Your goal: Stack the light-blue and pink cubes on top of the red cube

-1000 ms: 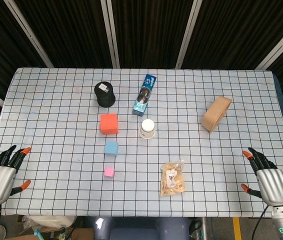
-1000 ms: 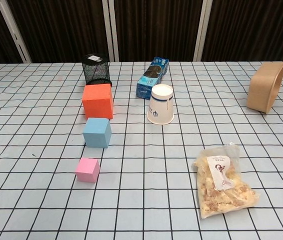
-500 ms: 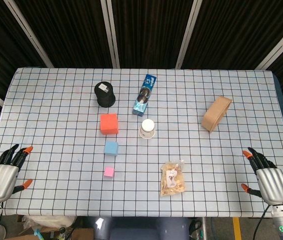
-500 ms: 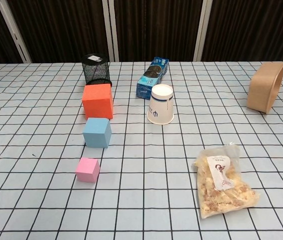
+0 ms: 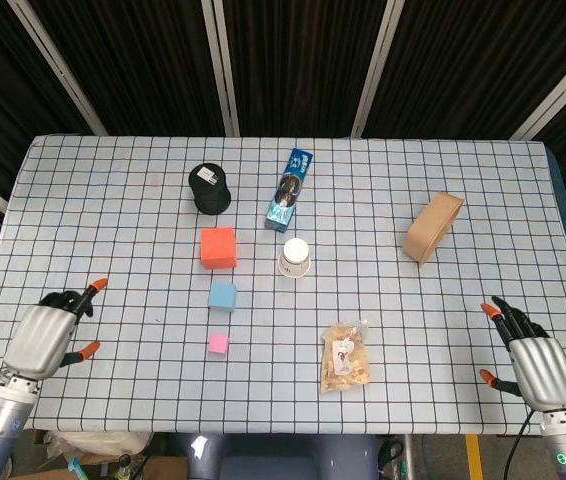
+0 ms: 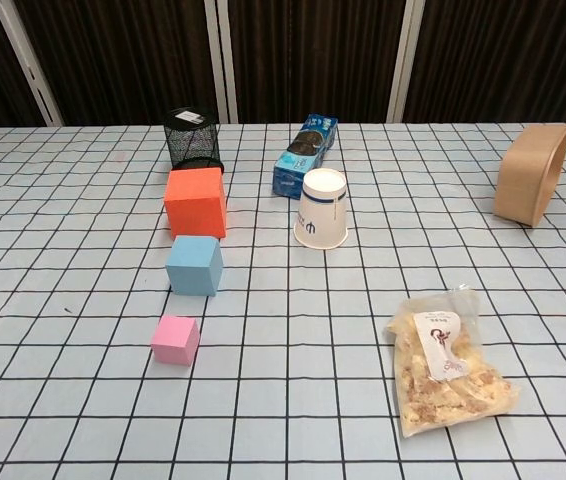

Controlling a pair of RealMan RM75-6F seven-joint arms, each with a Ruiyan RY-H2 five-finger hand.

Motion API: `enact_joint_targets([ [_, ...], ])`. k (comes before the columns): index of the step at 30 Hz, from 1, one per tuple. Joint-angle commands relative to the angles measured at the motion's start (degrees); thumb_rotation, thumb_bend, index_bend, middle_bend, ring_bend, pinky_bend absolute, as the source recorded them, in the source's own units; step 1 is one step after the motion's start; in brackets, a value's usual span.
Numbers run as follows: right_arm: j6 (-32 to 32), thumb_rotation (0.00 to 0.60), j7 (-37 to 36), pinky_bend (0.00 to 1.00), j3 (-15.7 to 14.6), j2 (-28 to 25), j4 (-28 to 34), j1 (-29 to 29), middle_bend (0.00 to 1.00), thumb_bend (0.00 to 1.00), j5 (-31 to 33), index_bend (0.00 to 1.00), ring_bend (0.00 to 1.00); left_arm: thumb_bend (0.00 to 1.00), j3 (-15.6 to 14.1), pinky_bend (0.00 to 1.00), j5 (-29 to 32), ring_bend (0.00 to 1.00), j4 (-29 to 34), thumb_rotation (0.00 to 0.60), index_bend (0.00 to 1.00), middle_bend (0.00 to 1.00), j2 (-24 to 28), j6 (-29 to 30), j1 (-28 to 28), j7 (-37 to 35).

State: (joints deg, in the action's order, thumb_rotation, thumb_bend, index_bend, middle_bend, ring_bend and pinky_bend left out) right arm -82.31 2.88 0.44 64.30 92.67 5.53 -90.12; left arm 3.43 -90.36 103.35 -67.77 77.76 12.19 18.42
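My hands, left point(image 5: 45, 338) at lower left and right point(image 5: 537, 366) at lower right, are showing silver backs and black fingers point(image 5: 66, 299) tipped in orange. The table point(image 5: 113, 220) is wearing a pale cloth gridded in black. Left of centre, the red cube point(image 5: 218, 248), the light-blue cube point(image 5: 223, 294) and the pink cube point(image 5: 219, 344) are sitting in a column. Above them a black mesh cup point(image 5: 210, 188) is showing, beside a blue box point(image 5: 289, 188). A white cup point(image 5: 295, 256), a tan tray point(image 5: 432, 227) and a clear bag point(image 5: 346, 356) of beige snacks are lying rightward.
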Motion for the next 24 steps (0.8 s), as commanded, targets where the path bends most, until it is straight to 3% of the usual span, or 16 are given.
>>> enact_joint_targets([
  [1,0.16,0.600,-0.04,0.35,-0.07,0.05,-0.07,0.06,0.10,0.14,-0.03,0.14,0.18,0.20,1.74,0.66,0.84,0.65,2.86,0.600,0.20,0.80,-2.14,-1.32,2.19,0.88],
  [4,0.35,0.600,-0.32,0.35,-0.03,0.06,-0.23,0.17,0.10,0.14,0.10,0.14,0.18,0.19,2.09,0.74,4.56,0.72,5.38,0.600,0.22,0.87,-2.65,-5.76,4.19,0.85],
  [10,0.58,0.600,-0.99,0.35,0.05,-0.07,-0.47,0.29,0.10,0.14,0.32,0.14,0.19,0.16,3.84,0.77,18.01,0.75,10.67,0.600,0.23,0.90,-2.48,-13.79,8.41,6.70],
  [16,1.42,0.600,-1.42,0.35,-0.08,-0.21,-0.70,0.53,0.10,0.14,0.72,0.14,0.19,0.16,5.57,0.77,28.41,0.75,11.28,0.600,0.24,0.90,-9.10,-12.13,12.55,19.09],
  [24,2.14,0.600,-1.94,0.35,0.06,-0.37,-0.97,0.74,0.10,0.14,1.55,0.14,0.19,0.20,7.59,0.77,34.37,0.75,9.53,0.600,0.30,0.90,-16.46,-9.08,17.34,26.60],
])
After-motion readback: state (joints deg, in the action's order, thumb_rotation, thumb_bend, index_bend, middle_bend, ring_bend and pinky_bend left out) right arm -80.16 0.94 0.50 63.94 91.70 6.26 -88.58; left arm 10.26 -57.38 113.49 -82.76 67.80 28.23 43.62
